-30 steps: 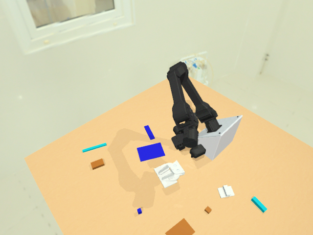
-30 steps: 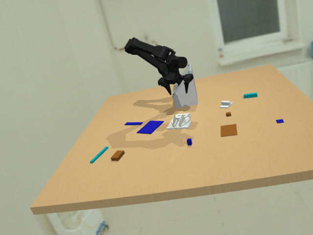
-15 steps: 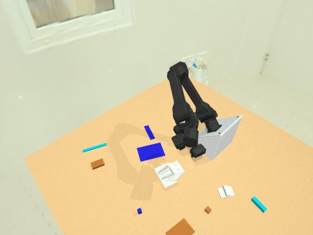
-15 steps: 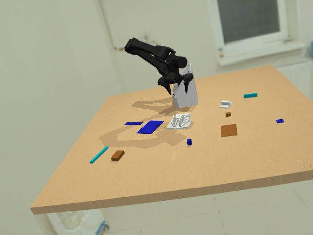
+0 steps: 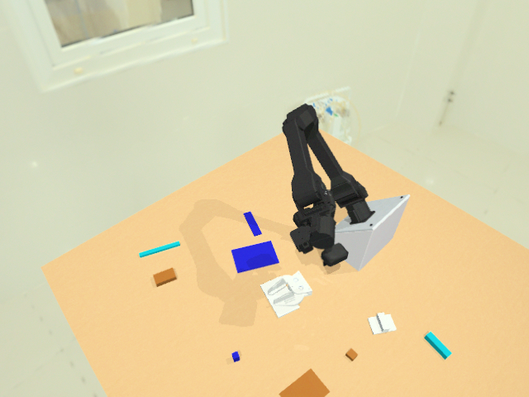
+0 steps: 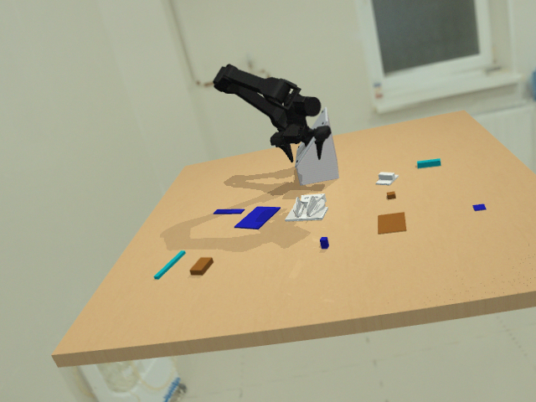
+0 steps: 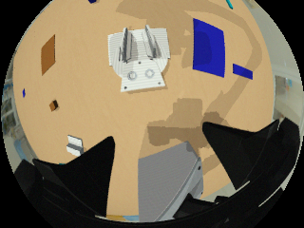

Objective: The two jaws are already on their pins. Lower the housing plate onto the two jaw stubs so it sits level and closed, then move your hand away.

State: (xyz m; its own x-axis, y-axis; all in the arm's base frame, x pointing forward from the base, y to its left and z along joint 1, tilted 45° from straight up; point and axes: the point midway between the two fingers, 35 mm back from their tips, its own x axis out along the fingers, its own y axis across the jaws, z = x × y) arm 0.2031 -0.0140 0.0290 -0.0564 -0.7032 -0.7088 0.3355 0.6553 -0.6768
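Note:
A white ribbed base (image 5: 281,312) (image 6: 302,218) (image 7: 114,47) lies on the table. Two upright jaws (image 7: 126,45) stand on it side by side, apart from each other. A white rounded plate, apparently the housing plate (image 5: 297,284) (image 7: 141,74), lies over the jaws' rear ends and looks flat; two round rings show on it. Whether it is fully seated cannot be told. My gripper (image 5: 318,251) (image 6: 305,160) (image 7: 160,135) is wide open and empty. It hangs above the table, clear of the assembly, on the side toward the grey block.
A tall grey wedge-shaped block (image 5: 369,247) (image 6: 319,166) (image 7: 163,182) stands close to my hand. A small white ribbed piece (image 5: 386,323) (image 6: 386,177) lies to the right. A blue sheet (image 5: 252,254) (image 6: 250,220) (image 7: 214,52) lies beside the assembly. Blue, brown and cyan pieces lie around.

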